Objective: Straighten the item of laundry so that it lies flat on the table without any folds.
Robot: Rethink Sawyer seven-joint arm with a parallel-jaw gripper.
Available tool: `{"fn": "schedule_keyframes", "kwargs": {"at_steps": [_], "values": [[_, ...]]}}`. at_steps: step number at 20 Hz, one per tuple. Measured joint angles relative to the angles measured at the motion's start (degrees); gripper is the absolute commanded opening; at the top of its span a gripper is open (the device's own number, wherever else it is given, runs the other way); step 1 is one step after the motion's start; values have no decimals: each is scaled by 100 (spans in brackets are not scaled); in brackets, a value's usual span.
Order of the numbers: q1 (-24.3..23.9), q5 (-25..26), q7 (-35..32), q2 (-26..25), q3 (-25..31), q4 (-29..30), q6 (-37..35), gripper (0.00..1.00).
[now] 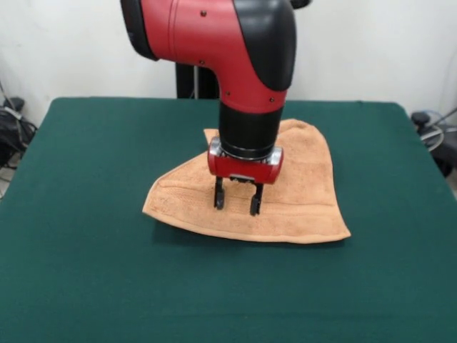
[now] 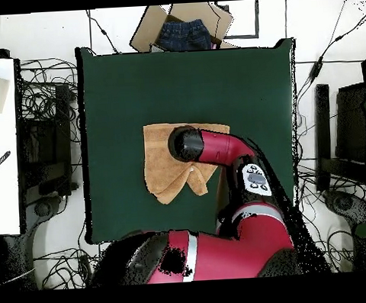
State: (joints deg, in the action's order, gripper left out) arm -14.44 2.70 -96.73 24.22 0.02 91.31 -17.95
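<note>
The peach-orange towel [image 1: 300, 193] lies near the middle of the dark green table [image 1: 86, 236]. It is not flat: its left part is folded over, so the outline is irregular, with a woven band running near the front edge. In the overhead view the towel [image 2: 160, 163] shows folded flaps at its lower end. My gripper [image 1: 237, 202] hangs straight down over the towel's middle, fingers apart and empty, tips just above or touching the cloth. In the overhead view the arm hides the gripper.
A cardboard box [image 2: 145, 31] holding dark blue clothing [image 2: 184, 34] stands off the table's far edge in the overhead view. Cables and stands [image 2: 44, 134] lie on the floor around the table.
</note>
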Motion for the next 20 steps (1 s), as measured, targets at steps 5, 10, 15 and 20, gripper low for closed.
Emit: {"fn": "schedule_keyframes", "kwargs": {"at_steps": [5, 10, 15, 20], "values": [[2, 49, 0, -150, 1, 0, 302, 100], [10, 47, 0, -276, 2, -2, 373, 100], [11, 48, 0, -278, 2, 0, 421, 100], [14, 48, 0, -279, 2, -1, 423, 100]]}}
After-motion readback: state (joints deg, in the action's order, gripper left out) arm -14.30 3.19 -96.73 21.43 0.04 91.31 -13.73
